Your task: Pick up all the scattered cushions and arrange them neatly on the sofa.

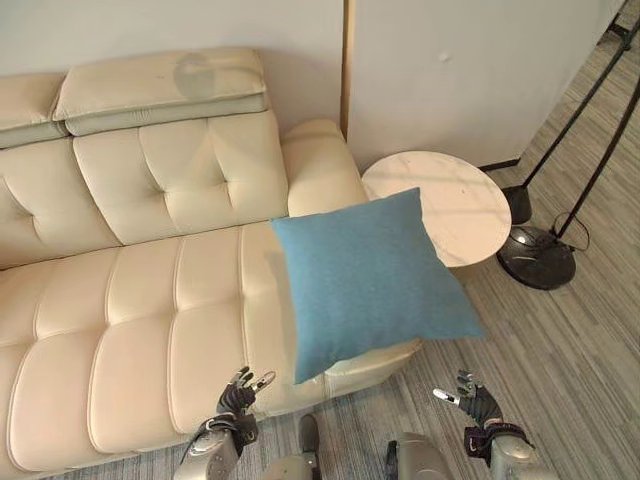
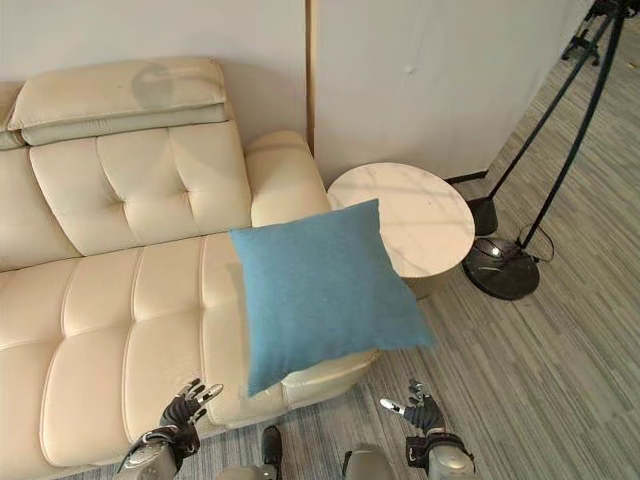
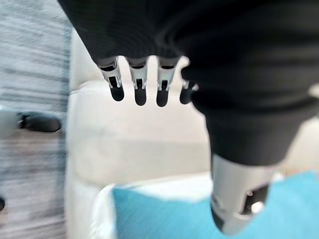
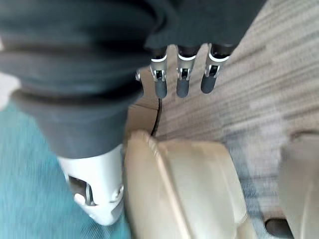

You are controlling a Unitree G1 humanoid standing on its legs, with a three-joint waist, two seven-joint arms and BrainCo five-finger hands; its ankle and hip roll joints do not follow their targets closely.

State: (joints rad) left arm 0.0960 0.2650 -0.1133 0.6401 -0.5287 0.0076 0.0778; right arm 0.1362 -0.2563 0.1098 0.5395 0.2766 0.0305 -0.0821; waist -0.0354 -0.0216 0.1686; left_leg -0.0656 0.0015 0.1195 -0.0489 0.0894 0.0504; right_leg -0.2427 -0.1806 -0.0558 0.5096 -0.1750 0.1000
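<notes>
Cushion (image 1: 370,280) placing looks to be the step in hand: the blue cushion is showing over the right end of the cream sofa (image 1: 130,310), tilted on one corner, with its right side overhanging the sofa's right end toward the round white side table (image 1: 455,205) just beside the armrest; whether it is resting on the seat or hanging free above it is not something the views are making clear. Neither hand is touching it. The left hand (image 1: 240,395) is hovering low in front of the seat with its fingers spread apart and holding nothing, and the right hand (image 1: 472,400) is hovering over the striped floor (image 1: 560,350) below the cushion's right corner, likewise splayed and empty. Both wrist views are showing straight, separated fingers with the blue fabric near the thumb. Judging from this, the cushion is not yet sitting neatly: the next move is probably calling for it to be pushed back and stood against the backrest, clear of the edge. A dark lamp base (image 1: 535,257) is standing on the floor beyond the table.
</notes>
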